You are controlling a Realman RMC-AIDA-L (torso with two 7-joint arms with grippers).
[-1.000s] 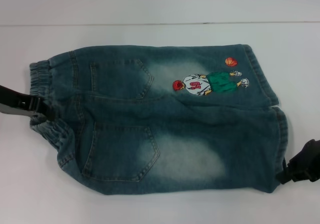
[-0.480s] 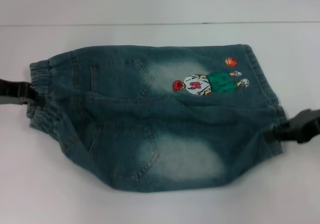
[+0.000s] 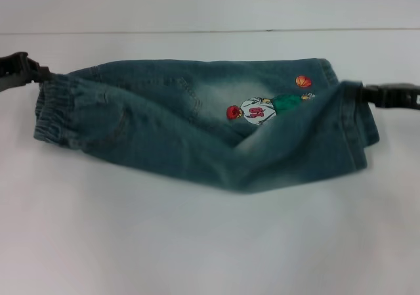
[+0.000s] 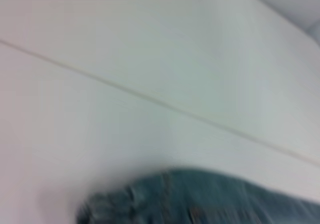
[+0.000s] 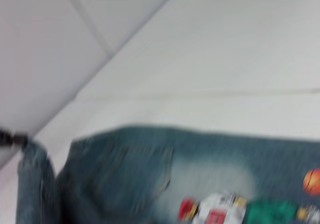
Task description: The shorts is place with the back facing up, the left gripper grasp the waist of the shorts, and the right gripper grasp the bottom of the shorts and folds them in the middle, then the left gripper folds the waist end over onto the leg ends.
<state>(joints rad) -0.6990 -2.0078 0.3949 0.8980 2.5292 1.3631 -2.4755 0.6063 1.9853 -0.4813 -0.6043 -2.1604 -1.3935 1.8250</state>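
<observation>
The shorts (image 3: 203, 121) lie across the far half of the white bench (image 3: 197, 242), long axis parallel to the far edge, with the near half lifted and partly carried over the far half. The waist (image 3: 56, 108) points to the bench's left edge, the leg ends (image 3: 357, 127) to the right edge.

The left gripper (image 3: 33, 73) is clamped on the near half of the waist. The right gripper (image 3: 371, 92) is clamped on the raised hem at the leg ends.

Handling: the denim is soft and light. It sags between the two hold points and creases rather than hinging cleanly. Hold it at the thick elastic band and at the stitched hem, where the layers give firm purchase.

Limits of view: both arms are cut off at the picture edges. The raised fold hides part of the embroidered cartoon (image 3: 262, 110) and the pockets. Both wrist views are blurred and show no fingers except the left gripper's tips, at the left edge of the right wrist view.
</observation>
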